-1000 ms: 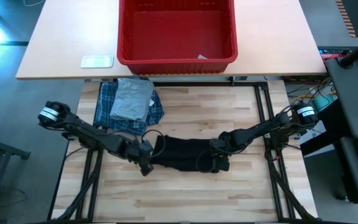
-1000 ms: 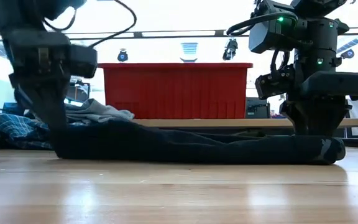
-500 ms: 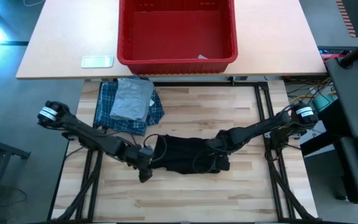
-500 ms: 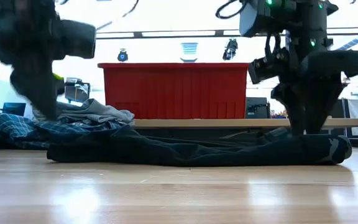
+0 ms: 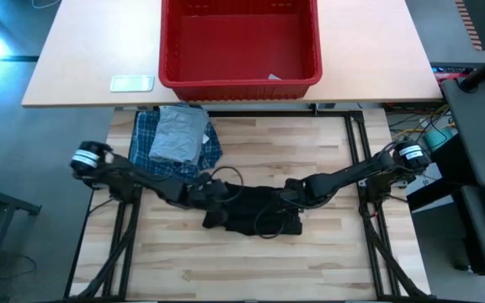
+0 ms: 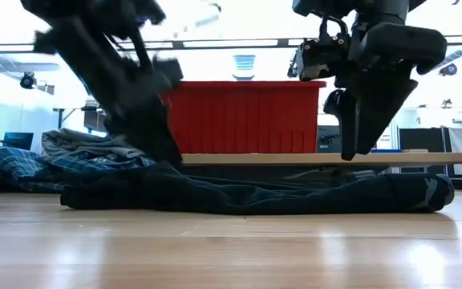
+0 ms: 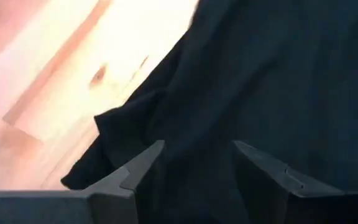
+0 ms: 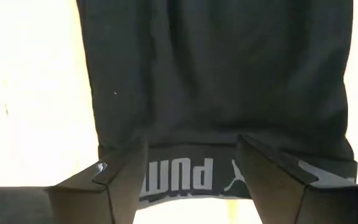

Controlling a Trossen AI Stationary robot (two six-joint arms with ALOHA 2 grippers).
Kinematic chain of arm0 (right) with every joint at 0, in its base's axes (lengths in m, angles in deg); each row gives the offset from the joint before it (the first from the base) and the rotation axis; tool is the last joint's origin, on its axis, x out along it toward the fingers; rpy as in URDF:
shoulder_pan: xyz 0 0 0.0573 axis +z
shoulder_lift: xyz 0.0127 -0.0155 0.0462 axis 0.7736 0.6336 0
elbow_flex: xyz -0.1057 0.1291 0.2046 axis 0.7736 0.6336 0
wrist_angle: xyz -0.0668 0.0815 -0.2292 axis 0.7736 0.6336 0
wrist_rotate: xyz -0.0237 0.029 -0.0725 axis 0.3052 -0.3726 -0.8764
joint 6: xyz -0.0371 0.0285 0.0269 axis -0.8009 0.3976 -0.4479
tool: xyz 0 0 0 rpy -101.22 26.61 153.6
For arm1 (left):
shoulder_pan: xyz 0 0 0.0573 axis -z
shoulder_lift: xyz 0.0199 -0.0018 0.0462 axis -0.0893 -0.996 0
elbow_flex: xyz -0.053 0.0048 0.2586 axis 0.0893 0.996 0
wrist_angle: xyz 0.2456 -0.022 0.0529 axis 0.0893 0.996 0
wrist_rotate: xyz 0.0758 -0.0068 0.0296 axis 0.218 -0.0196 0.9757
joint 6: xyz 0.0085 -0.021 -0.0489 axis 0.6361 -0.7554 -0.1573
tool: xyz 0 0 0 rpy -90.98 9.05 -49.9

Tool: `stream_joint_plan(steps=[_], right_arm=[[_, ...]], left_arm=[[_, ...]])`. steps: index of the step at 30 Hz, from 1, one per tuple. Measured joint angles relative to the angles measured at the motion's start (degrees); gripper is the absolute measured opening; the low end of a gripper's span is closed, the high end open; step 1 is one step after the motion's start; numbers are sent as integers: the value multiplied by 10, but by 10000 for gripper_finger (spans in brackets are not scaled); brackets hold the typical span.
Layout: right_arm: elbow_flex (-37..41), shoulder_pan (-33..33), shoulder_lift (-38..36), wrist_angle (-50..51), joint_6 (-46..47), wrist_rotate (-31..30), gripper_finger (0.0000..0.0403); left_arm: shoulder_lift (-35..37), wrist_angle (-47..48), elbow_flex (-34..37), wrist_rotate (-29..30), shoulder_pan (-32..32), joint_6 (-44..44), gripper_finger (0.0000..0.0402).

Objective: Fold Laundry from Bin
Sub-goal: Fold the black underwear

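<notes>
A black garment [image 5: 255, 217] with a printed waistband [image 8: 229, 177] lies flat on the wooden table [image 5: 310, 261]. My left gripper [image 7: 197, 152] is open and slants down low over the garment's left part [image 6: 163, 152]. My right gripper [image 8: 191, 152] is open and raised above the waistband end [image 6: 355, 148], clear of the cloth. A folded grey T-shirt [image 5: 179, 135] rests on a folded plaid shirt [image 5: 146, 150] at the table's far left. The red bin [image 5: 165, 50] stands beyond the table's far edge. My left gripper's open fingers [image 7: 148, 158] hang close over the black garment's left part [image 7: 185, 118], slanting down from the table's left. Whether they touch the cloth, I cannot tell.
The bin stands on a lighter table [image 5: 82, 59] behind the wooden one, next to a small pale flat object [image 5: 131, 82]. Bare wood shows in front of the garment and at the far right [image 5: 293, 147].
My left gripper has opened and let go of the garment's left end, risen, tipped, and gone toward the table's right, over the garment. My right gripper has risen off the garment's right end. The garment stays flat on the table.
</notes>
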Motion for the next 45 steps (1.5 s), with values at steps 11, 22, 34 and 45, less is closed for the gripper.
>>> stream_joint_plan(steps=[11, 22, 34, 45], right_arm=[[5, 3, 11, 15, 22, -16, 287], [-4, 7, 105, -179, -34, 2, 309], [-58, 23, 150, -70, -53, 20, 310], [-130, 24, 132, -10, -49, 1, 309]], left_arm=[[-69, 241, -57, 28, 23, -50, 153], [-12, 315, -42, 52, 22, -97, 152], [124, 324, 32, -3, 42, -143, 152], [177, 100, 86, -96, -76, -222, 152]])
